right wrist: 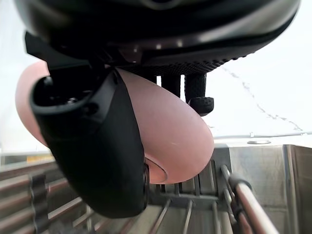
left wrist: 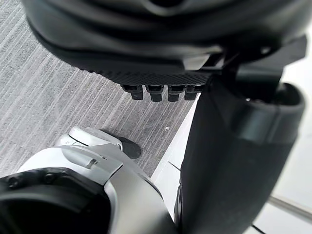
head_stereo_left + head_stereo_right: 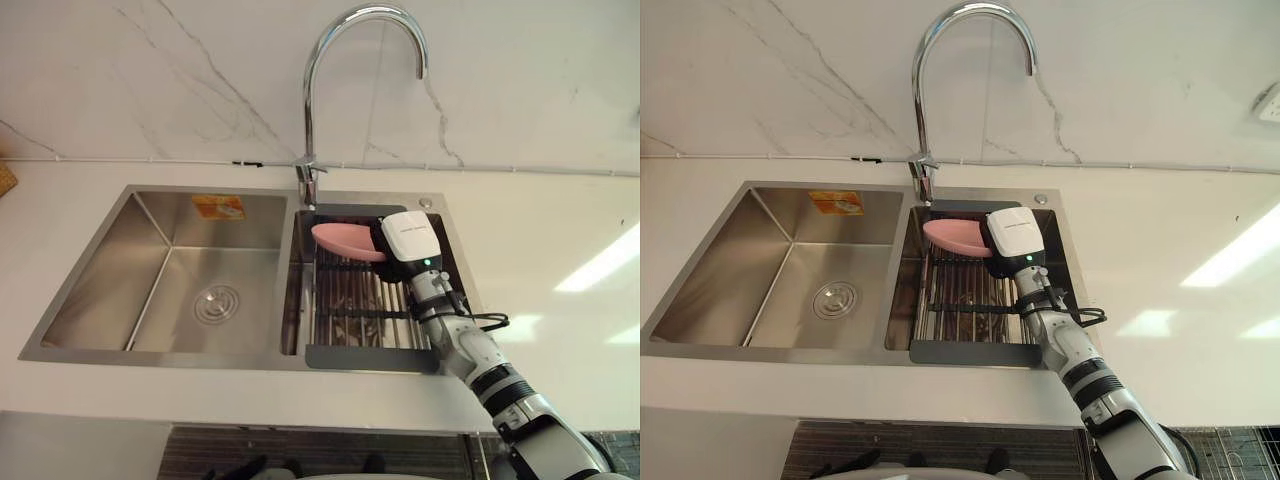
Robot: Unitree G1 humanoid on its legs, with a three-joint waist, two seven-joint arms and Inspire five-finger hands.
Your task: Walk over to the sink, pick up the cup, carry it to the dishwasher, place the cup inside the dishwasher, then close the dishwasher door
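Left eye view puts us at the sink (image 3: 100, 270), where the right hand (image 3: 408, 236) meets the pink cup (image 3: 343, 242) lying on its side at the far edge of the rack (image 3: 355, 315) in the right basin. Right wrist view shows the thumb (image 1: 97, 156) pressed across the cup and the fingers (image 1: 197, 92) curled over its other side, so we judge the grasp made, with the lift, the carry, the placing in the dishwasher and the door closing left. Left wrist view has the left hand (image 2: 234, 161) idle above the floor (image 2: 53, 97), its pose unclear to us.
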